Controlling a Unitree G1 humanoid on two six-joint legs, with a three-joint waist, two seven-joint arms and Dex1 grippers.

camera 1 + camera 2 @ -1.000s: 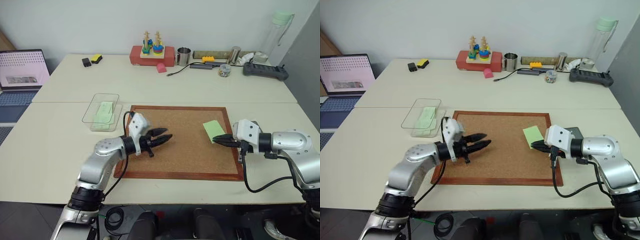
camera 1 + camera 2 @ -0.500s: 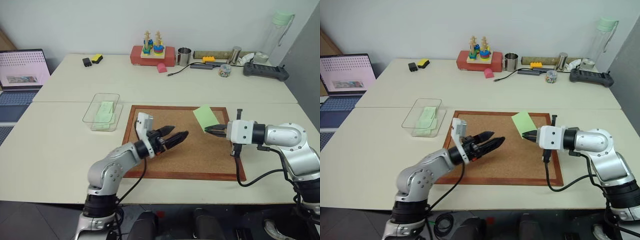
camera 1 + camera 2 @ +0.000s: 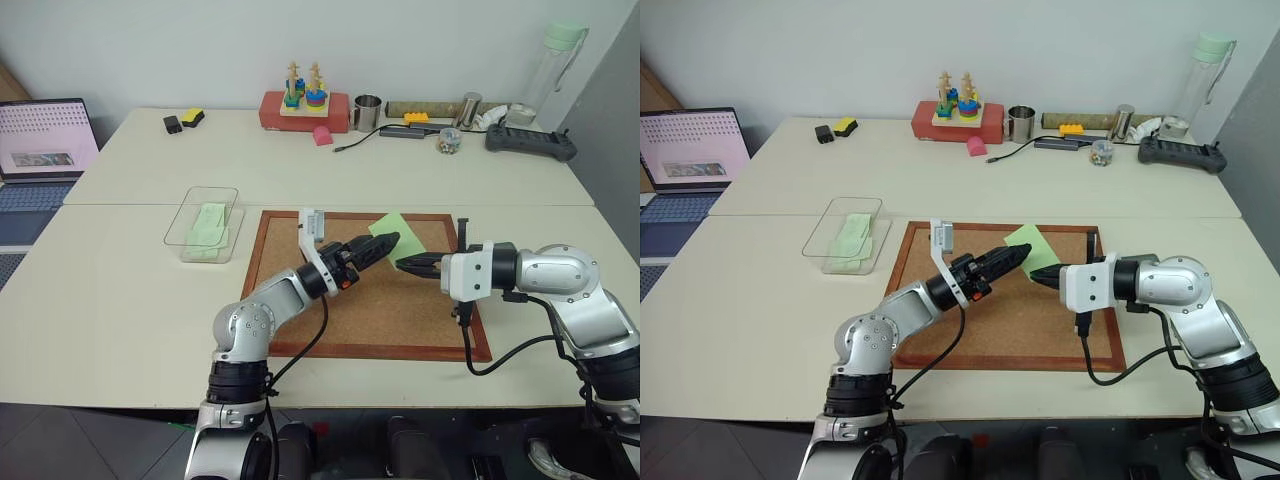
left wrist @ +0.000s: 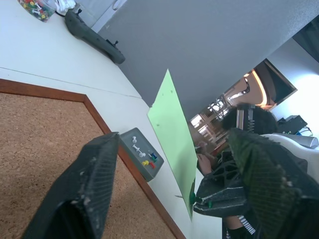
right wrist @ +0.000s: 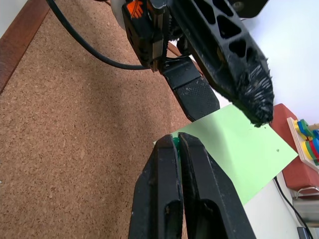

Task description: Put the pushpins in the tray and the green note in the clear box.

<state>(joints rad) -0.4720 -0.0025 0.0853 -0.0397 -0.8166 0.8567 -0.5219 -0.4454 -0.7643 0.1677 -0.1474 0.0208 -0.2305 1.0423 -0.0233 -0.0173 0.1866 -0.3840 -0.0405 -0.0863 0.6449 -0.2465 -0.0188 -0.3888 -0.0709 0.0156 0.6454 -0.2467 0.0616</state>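
1. Right wrist view shows the right gripper (image 5: pixel 175 149) with its fingers pressed together on a green pushpin stuck through one corner of the green note (image 5: pixel 239 147), which is lifted clear of the cork board (image 3: pixel 400 310).
2. Left gripper (image 3: pixel 385 245) has its fingers spread, one on either side of the note's free edge; in the left wrist view the sheet stands edge-on between them, touching neither as far as I can tell.
3. The step in hand looks like a hand-over of the note from right to left above the board, since the clear box (image 3: pixel 190 222) sits on the bench (image 3: pixel 120 300) on the robot's left.
4. Next, by my reading, the left fingers need to close squarely on the paper before the right lets go; a thin sheet could bend or slip if pinched too near its edge.
5. The clear box already holds paler green paper sheets (image 3: pixel 207 226), not the note.
6. The tray (image 4: pixel 141 157) rests on the bench just beside the board's frame, with several small pins in it, white, yellow, red and dark green among them; the pushpin in the right gripper is still to go in.
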